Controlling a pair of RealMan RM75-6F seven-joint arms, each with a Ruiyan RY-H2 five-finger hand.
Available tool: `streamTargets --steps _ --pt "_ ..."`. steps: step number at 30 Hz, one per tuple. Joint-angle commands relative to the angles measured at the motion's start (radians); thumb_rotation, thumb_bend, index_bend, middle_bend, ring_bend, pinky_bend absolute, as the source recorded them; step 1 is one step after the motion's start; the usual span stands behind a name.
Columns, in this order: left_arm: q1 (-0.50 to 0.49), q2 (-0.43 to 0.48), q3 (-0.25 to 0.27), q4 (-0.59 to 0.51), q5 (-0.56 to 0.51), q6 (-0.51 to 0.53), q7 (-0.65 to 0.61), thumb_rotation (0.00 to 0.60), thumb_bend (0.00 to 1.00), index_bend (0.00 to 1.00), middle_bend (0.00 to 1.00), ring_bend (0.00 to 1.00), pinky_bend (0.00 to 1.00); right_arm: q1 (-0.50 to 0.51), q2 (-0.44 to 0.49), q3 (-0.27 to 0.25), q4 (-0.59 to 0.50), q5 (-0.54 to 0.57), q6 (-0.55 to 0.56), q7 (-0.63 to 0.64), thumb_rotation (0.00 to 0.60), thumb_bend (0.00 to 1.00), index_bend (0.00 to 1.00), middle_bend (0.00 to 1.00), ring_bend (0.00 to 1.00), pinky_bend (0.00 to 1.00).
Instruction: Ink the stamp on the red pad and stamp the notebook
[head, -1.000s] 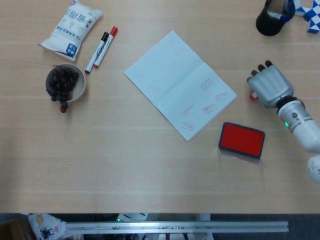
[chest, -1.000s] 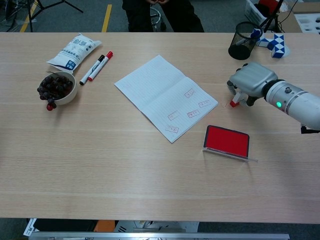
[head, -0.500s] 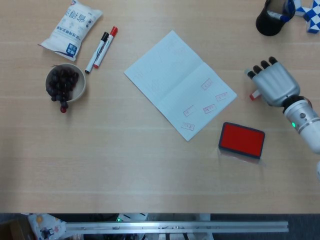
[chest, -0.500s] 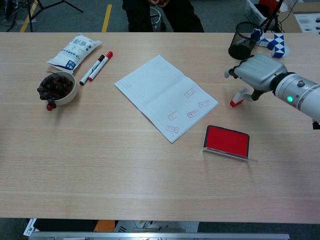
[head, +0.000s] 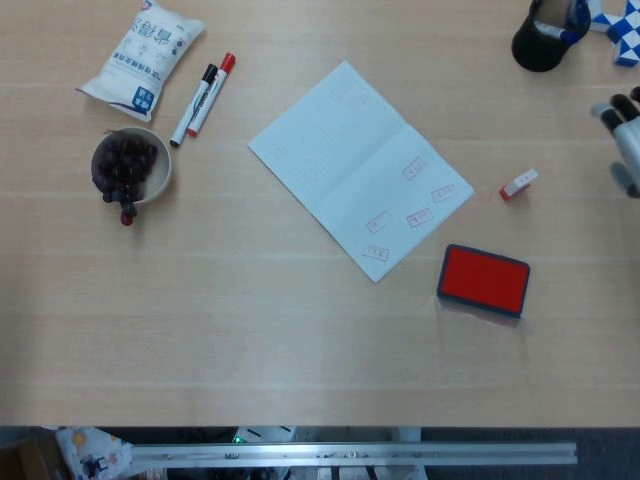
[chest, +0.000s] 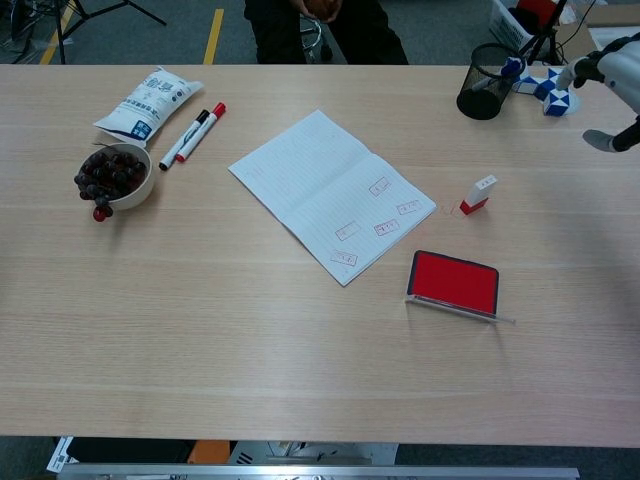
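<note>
Stamp: the stamp (head: 518, 184) lies on the bench (head: 300, 330), right of centre, between notebook (head: 358, 167) and frame edge; small, light, rigid.
Hold: pinch its white body.
Pad: red pad (head: 484, 279) just below.
Right hand (head: 626, 135): far right edge, empty, fingers apart.

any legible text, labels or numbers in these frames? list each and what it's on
Nothing reads cleanly.
White snack bag: blue printed characters and a blue label patch, too blurred to read.
Notebook: several red rectangular stamp marks on the right page, text inside too small to read.
Stamp: dark mark on its white body, unreadable.
Two markers: no legible label.
Red ink pad: no text visible.
</note>
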Motion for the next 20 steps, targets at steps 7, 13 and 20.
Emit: streamTargets --steps 7,13,20 --pt "-0.011 -0.032 -0.013 0.022 0.006 0.008 0.054 0.6 0.22 0.12 0.11 0.15 0.14 -0.2 0.102 -0.027 -0.051 -0.093 0.236 0.142 0.6 0.31 0.5 0.44 0.33 0.32" --pt "-0.013 -0.037 -0.009 0.018 0.024 0.015 0.062 0.6 0.22 0.13 0.11 0.15 0.14 -0.295 0.124 -0.038 -0.056 -0.14 0.337 0.19 0.6 0.31 0.52 0.44 0.34 0.32" --pt "-0.013 -0.036 -0.003 0.012 0.034 0.02 0.062 0.6 0.22 0.13 0.11 0.15 0.14 -0.352 0.144 -0.036 -0.071 -0.164 0.368 0.202 0.6 0.31 0.52 0.44 0.34 0.32"
